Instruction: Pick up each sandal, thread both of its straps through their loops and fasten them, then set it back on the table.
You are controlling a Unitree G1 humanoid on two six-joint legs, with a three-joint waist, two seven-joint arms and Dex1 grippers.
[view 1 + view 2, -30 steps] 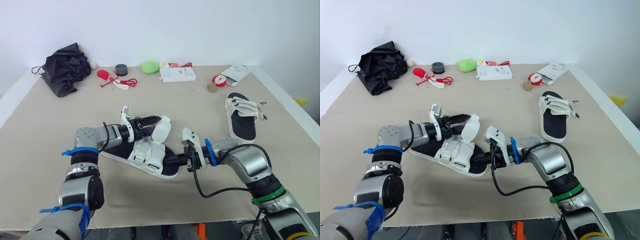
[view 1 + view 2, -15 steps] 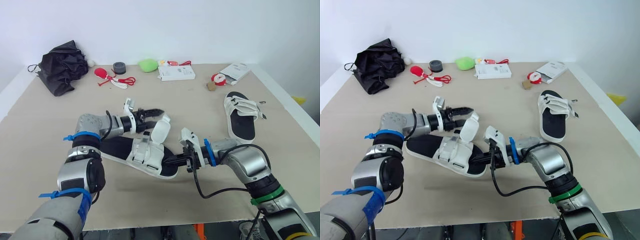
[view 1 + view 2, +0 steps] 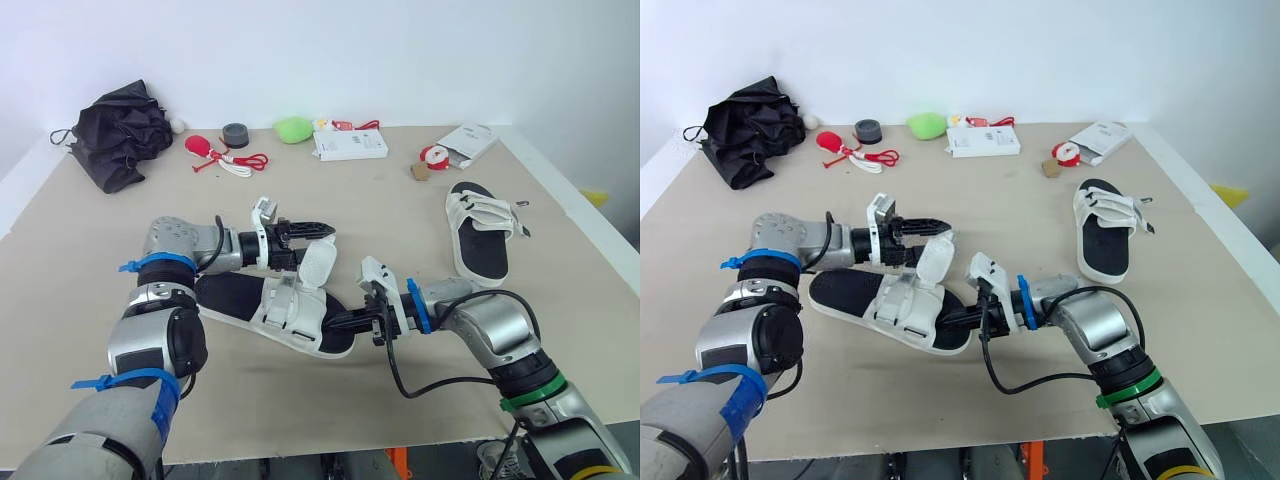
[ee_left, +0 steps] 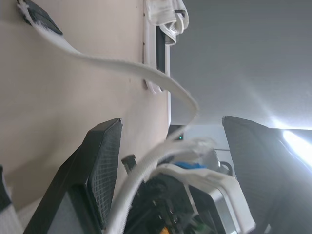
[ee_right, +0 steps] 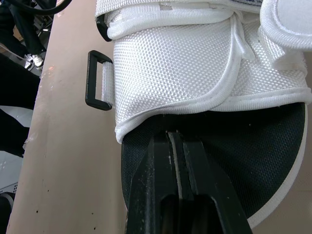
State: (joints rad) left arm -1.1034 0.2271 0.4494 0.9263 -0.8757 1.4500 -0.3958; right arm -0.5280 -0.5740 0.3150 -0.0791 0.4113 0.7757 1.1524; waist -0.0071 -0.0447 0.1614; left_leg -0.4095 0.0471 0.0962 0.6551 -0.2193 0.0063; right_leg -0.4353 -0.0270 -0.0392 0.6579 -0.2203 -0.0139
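White mesh straps over a black footbed: near sandal (image 3: 285, 305), lying on the beige table (image 3: 80, 260), both straps unfastened. One white strap flap (image 3: 318, 265) stands upright from its upper. A black rectangular plastic loop (image 5: 99, 80) at the side of the upper is empty, with nothing threaded through it.

Left gripper (image 3: 325, 231): held just above the near sandal, beside the raised flap. Its jaws stand well apart. The left wrist view has a loose white strap (image 4: 146, 73) passing across the gap between them, unclamped.

Right gripper (image 3: 340, 322): at the end of the near sandal closest to the robot. Its jaws are pressed together, the tips against the black footbed just under the edge of the mesh upper. Whether anything is pinched between them cannot be told.

Second white-strapped black sandal (image 3: 482, 232): flat on the table well to the right of the near sandal, its straps appearing loose.

Also present, all far beyond the near sandal: crumpled black umbrella (image 3: 125, 125), dark grey tape roll (image 3: 236, 135), green soft lump (image 3: 296, 129), flat white box (image 3: 353, 146).

Step in hand, as judged: threading on the near sandal, with the right gripper steadying the sole. The next move calls for the left jaws to close on the strap's free end and steer it to the empty loop without dragging the sandal.
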